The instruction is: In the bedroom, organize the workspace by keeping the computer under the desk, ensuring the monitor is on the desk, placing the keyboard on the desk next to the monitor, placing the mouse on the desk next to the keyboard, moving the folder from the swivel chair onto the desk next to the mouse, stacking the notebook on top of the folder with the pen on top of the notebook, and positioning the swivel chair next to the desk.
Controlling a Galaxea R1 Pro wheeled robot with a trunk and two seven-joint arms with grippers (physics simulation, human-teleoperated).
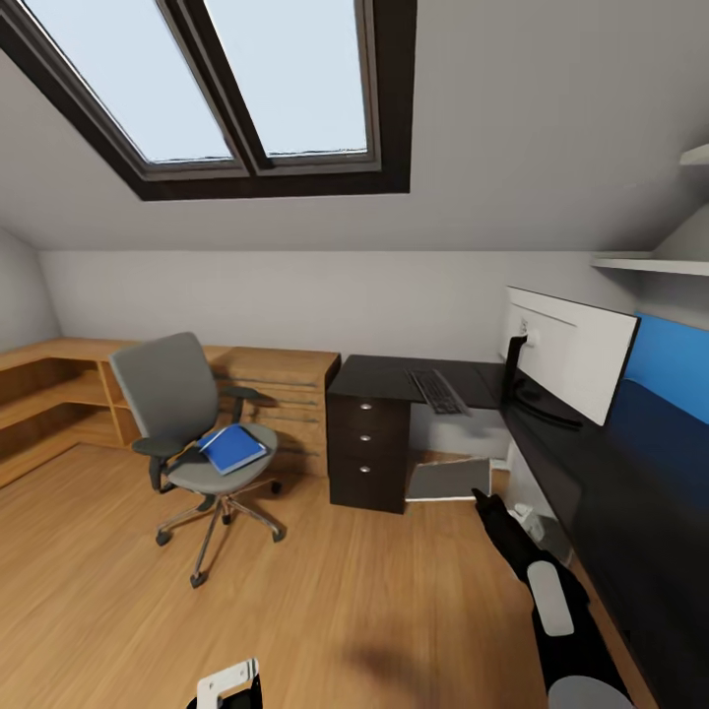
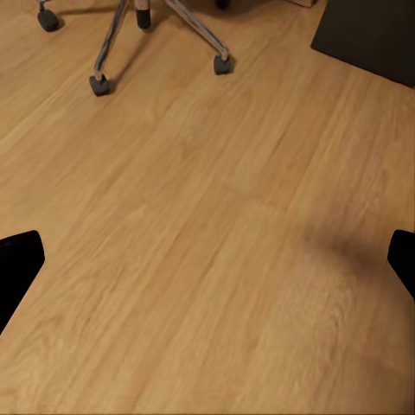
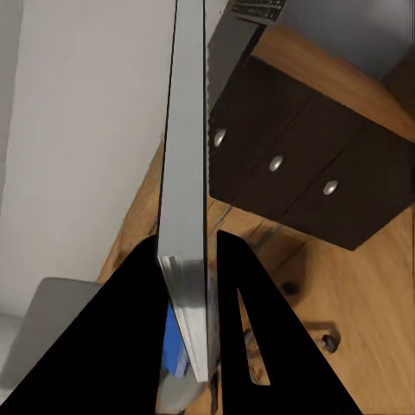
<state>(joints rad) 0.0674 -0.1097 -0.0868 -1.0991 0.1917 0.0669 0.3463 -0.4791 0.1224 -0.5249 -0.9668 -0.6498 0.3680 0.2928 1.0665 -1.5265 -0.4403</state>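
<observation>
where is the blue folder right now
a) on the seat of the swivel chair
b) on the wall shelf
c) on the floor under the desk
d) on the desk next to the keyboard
a: in the head view the blue folder lies on the seat of the grey swivel chair, which stands on the wood floor away from the dark desk.

swivel chair [image 2: 130,39] cut to its base by the frame edge, left end effector [image 1: 228,686] cropped at bottom
</observation>
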